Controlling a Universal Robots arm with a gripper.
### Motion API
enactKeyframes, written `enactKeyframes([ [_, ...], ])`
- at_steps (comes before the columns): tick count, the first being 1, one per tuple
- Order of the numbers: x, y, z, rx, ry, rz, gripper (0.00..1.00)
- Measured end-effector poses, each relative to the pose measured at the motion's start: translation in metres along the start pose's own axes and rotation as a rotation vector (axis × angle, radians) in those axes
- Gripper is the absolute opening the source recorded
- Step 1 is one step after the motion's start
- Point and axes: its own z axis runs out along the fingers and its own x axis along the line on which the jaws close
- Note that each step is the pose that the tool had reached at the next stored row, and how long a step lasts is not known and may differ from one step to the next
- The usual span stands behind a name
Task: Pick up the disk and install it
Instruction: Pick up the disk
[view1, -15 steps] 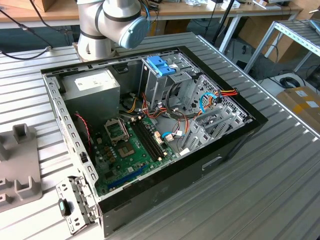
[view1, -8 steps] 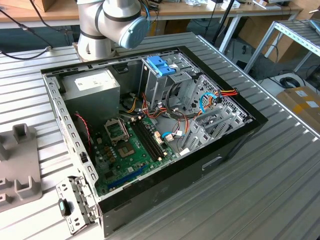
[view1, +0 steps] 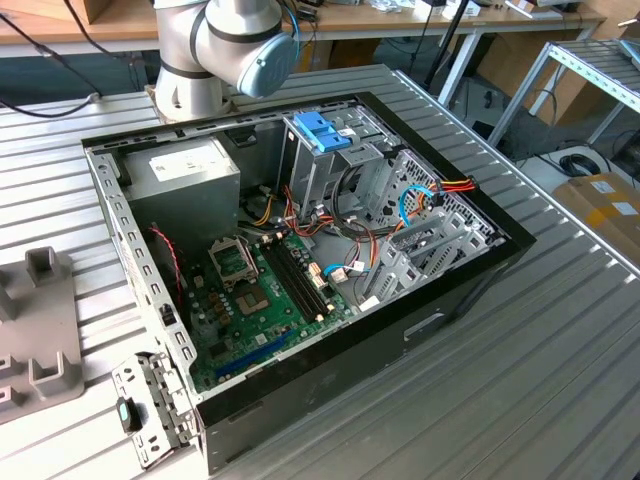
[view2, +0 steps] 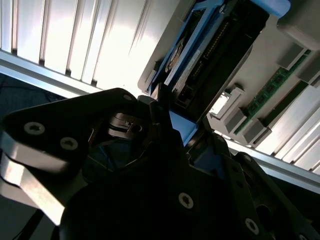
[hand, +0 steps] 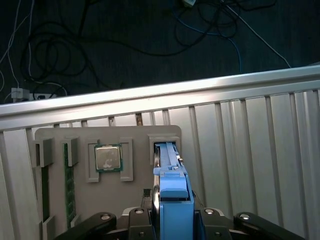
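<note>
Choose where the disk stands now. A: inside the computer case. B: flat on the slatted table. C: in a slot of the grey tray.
C: in the first wrist view the disk stands on edge in a slot of the grey tray, beside a processor chip.

Lower end of disk (hand: 173, 197) cut off by picture edge, arm (view1: 215, 45) cropped in exterior view

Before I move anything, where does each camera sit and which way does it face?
Exterior view: off the arm, above the table, looking down into the open computer case; arm at the back.
First wrist view: on the arm, looking down on the tray and disk; gripper in front.
Second wrist view: on the arm, looks past the gripper at the disk.
Both wrist views share disk, tray, gripper.
</note>
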Motion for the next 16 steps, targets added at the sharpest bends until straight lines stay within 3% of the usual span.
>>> enactKeyframes([
  [16,-0.0015,-0.0002,-0.0219,0.0000,0.0000,0.000,0.37],
])
